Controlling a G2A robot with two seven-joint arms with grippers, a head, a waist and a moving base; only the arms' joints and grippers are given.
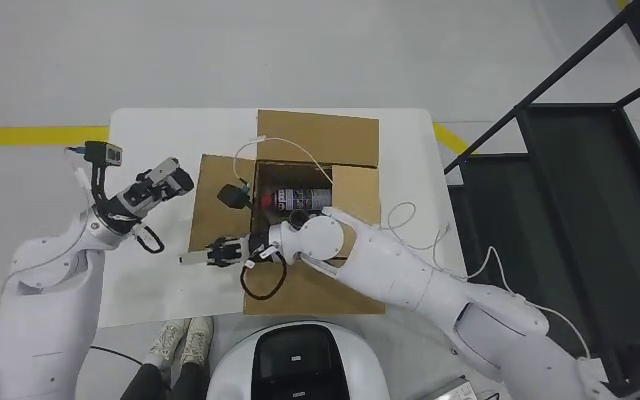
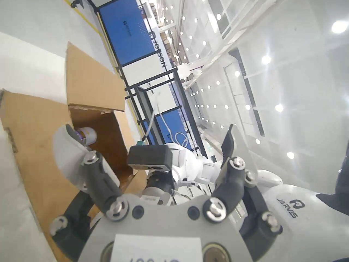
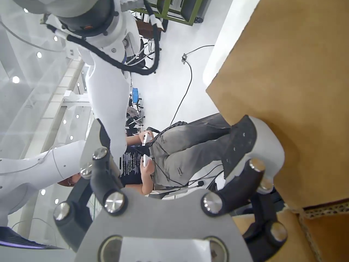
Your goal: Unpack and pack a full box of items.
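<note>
An open cardboard box (image 1: 320, 140) stands on the white table (image 1: 150, 290) with all its flaps spread out. Inside lies a can (image 1: 300, 197) with a dark purple and white label; its end (image 2: 87, 136) peeks out past a finger in the left wrist view. My right gripper (image 1: 222, 251) is open at the front corner of the box's left flap (image 3: 286, 55), one finger (image 3: 253, 143) against the cardboard. My left gripper (image 1: 170, 182) is open and holds nothing, above the table left of the box (image 2: 92, 83), tilted toward it.
A black metal rack (image 1: 540, 200) stands close to the table's right side. A white cable (image 1: 400, 215) loops over the table right of the box. Bare table lies left of and in front of the left flap.
</note>
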